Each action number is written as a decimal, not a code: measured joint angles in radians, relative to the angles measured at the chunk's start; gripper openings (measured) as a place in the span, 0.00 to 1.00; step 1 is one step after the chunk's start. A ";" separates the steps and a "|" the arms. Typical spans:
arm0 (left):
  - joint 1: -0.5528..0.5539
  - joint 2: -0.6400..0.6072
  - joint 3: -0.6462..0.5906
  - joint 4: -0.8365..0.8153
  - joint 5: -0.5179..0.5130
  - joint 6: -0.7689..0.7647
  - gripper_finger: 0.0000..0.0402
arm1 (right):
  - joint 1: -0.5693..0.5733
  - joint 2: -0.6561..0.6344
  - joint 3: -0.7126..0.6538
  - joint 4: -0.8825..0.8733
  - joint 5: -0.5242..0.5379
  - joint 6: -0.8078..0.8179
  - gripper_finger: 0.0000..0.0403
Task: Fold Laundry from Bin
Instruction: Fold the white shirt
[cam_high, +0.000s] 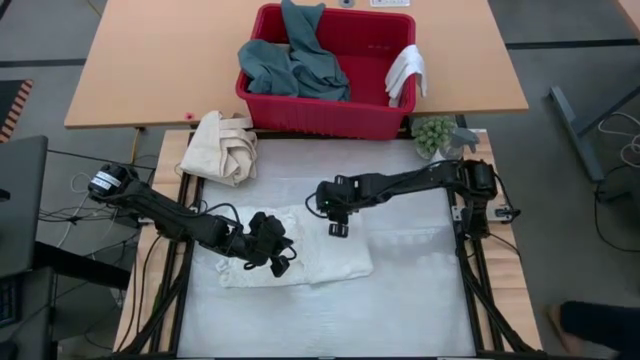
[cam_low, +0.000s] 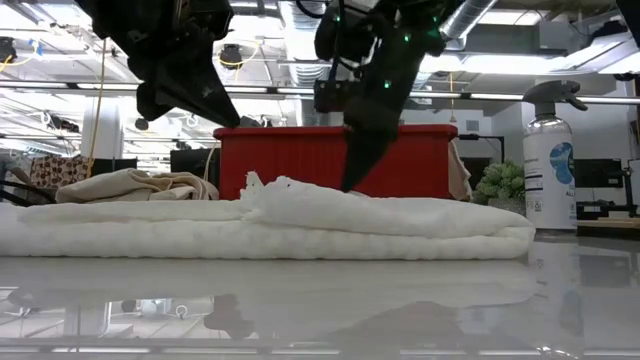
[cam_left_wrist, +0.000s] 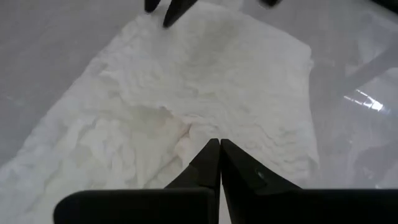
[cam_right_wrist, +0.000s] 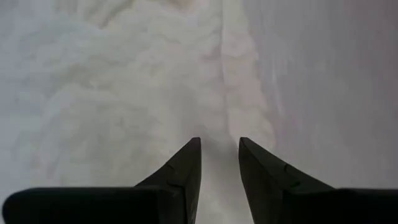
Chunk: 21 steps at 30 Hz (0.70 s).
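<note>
**One towel flat, two pieces in the bin**

The white towel (cam_high: 300, 258) lies folded, long axis across the table; the red bin (cam_high: 330, 110) holds one teal garment (cam_high: 295, 65) and one white cloth (cam_high: 407, 72); left gripper (cam_high: 278, 262) closed above the towel; right gripper (cam_high: 337, 228) part-open, empty, pointing down at its edge.

The towel (cam_high: 300, 258) is white cloth, nubbly and matt. The tabletop (cam_high: 400, 300) is smooth and glossy — it mirrors the room. The bin (cam_high: 320, 108) is red plastic, slightly shiny. The bundle (cam_high: 222, 146) near the table's far left corner is plain cream canvas — matt.
</note>
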 joint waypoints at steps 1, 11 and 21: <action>0.000 0.000 0.000 0.000 0.000 0.000 0.00 | -0.006 0.000 -0.013 0.027 -0.005 0.002 0.33; 0.002 0.000 0.000 -0.001 -0.029 -0.021 0.00 | -0.066 0.012 -0.115 0.355 -0.029 0.000 0.33; 0.003 0.001 0.000 -0.011 -0.030 -0.034 0.00 | -0.082 -0.104 -0.036 0.384 -0.029 0.000 0.31</action>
